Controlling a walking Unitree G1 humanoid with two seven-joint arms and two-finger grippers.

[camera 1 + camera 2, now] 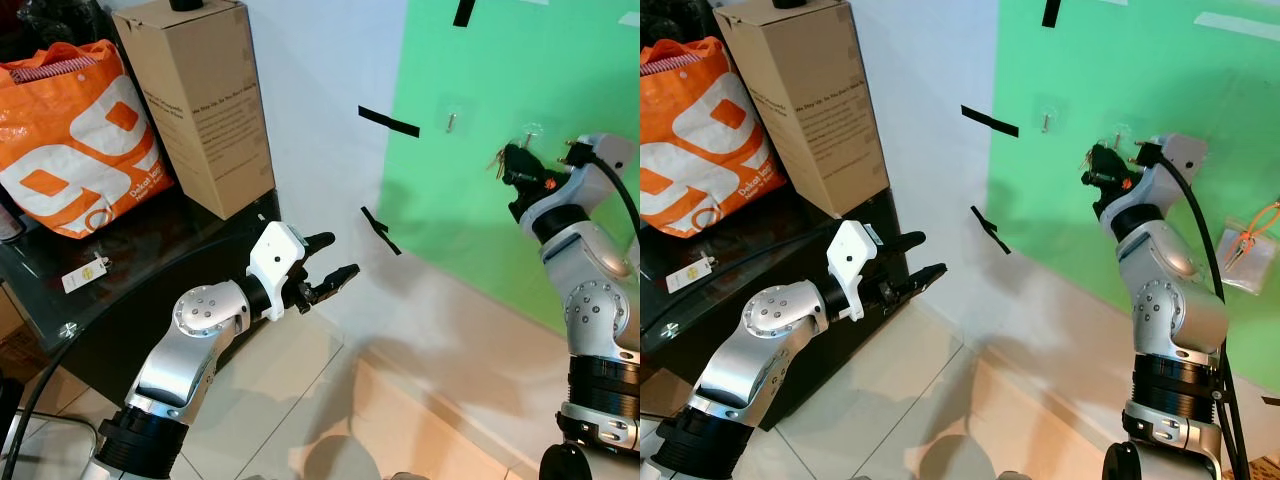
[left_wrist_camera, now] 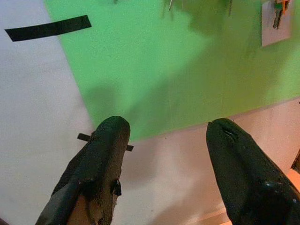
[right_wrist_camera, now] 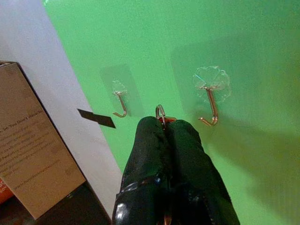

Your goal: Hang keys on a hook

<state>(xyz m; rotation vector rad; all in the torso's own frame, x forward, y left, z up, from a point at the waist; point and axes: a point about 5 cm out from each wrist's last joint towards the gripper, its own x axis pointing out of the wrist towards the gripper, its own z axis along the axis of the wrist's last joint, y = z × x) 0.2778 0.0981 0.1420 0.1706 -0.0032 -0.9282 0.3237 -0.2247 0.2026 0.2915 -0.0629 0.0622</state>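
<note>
Green wall panel (image 1: 520, 200) fills the right of the frame, carrying two clear hooks. Right gripper (image 3: 165, 124), raised at upper right, has its fingers clamped on the keys, whose ring (image 3: 160, 111) pokes out just short of the nearer hook (image 3: 210, 101). Left gripper (image 1: 325, 265), fingers apart, hangs mid-frame, well away.
</note>
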